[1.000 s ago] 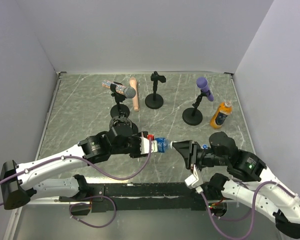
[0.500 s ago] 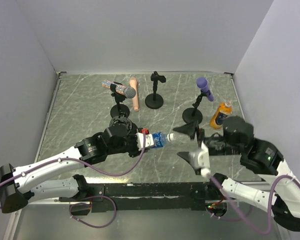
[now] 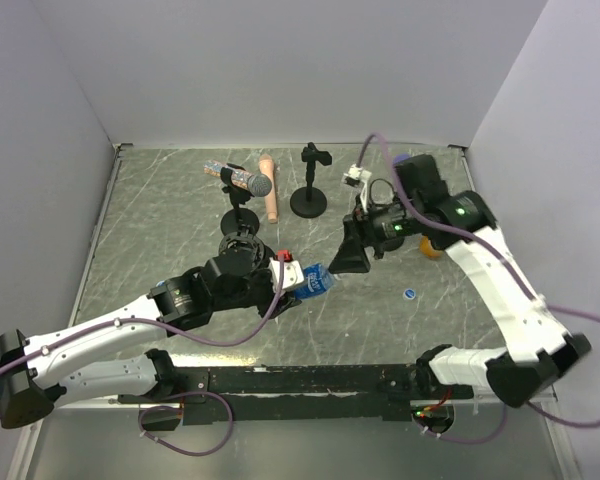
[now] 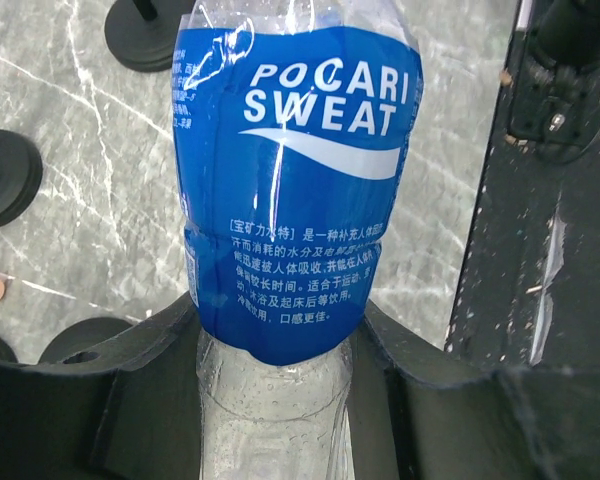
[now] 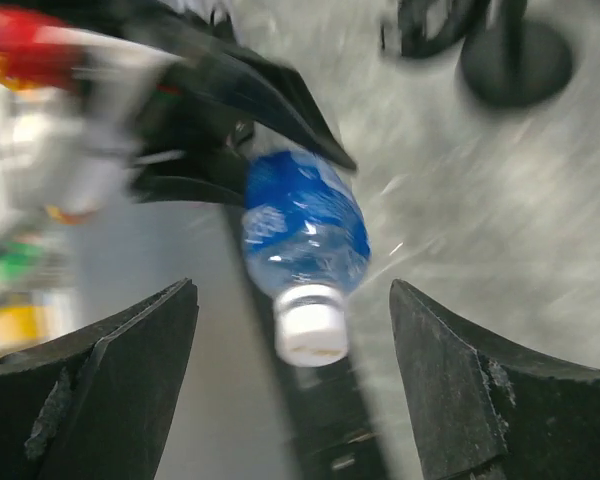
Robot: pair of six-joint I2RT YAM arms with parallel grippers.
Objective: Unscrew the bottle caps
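Note:
My left gripper [image 4: 280, 405] is shut on the lower body of a blue-labelled clear bottle [image 4: 295, 170]. In the top view that bottle [image 3: 316, 282] lies roughly level above the table, neck pointing right. The right wrist view, blurred, shows a whitish cap [image 5: 309, 331] on the neck. My right gripper [image 3: 354, 256] hangs open just right of the neck, touching nothing, its fingers [image 5: 130, 370] standing wide on either side of the cap. A small blue cap [image 3: 409, 294] lies loose on the table. The orange bottle [image 3: 433, 249] peeks out behind my right arm.
At the back stand an empty black microphone stand [image 3: 309, 199] and a stand holding a silver-headed microphone [image 3: 244, 181], with a pink microphone [image 3: 269, 190] lying between them. Another black base [image 3: 242, 246] sits under my left arm. Walls close the table on three sides.
My right gripper has opened, left the bottle's neck, and swung up and toward the back. My left arm has kept its grip and turned the bottle slightly.

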